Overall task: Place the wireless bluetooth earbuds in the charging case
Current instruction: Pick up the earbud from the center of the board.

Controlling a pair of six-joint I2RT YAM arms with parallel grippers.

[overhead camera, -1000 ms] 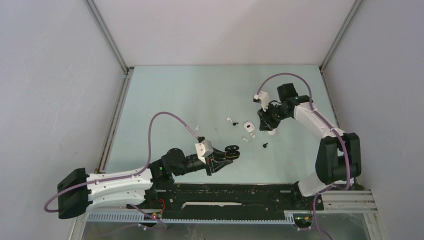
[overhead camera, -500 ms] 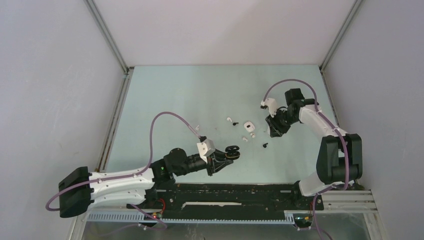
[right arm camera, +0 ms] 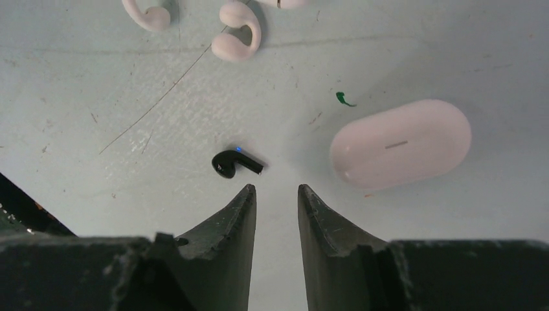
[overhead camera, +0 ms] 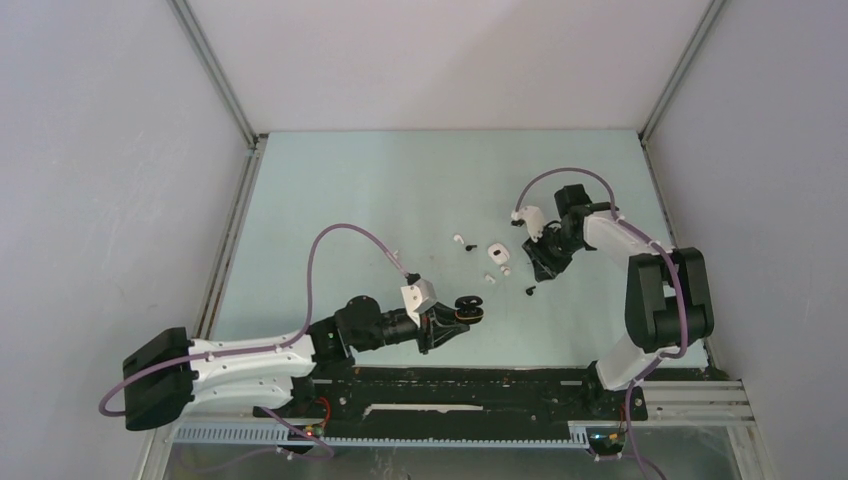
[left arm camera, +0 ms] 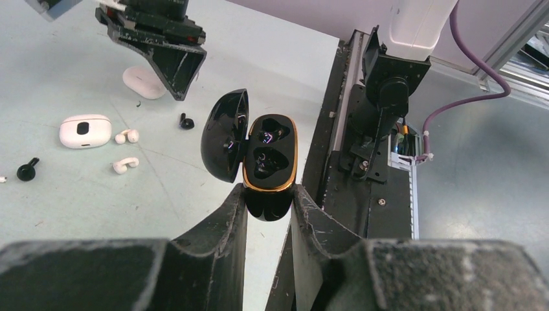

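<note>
left gripper point(left arm camera: 268, 194) clamped on open black charging case point(left arm camera: 268, 155), near-centre, sockets seemingly empty | right gripper point(right arm camera: 276, 194) slightly parted, empty, above black earbud point(right arm camera: 236, 163) beside closed white case point(right arm camera: 400, 144) | centre gap over bud, descend, close gently

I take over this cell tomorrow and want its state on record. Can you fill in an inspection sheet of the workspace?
Surface: pale green table, faintly scratched, one small green mark.
Job's things: black charging case, lid open, pockets look empty; black earbud loose on the table; another black earbud; white earbuds scattered.
Clutter: white case with dark oval; closed white case.
Grippers: left tool shut on the black charging case; right tool open, empty, black earbud just ahead of it.
Cables: purple cable looped over the left arm, another over the right.
Surroundings: white walls, metal frame rails.
</note>
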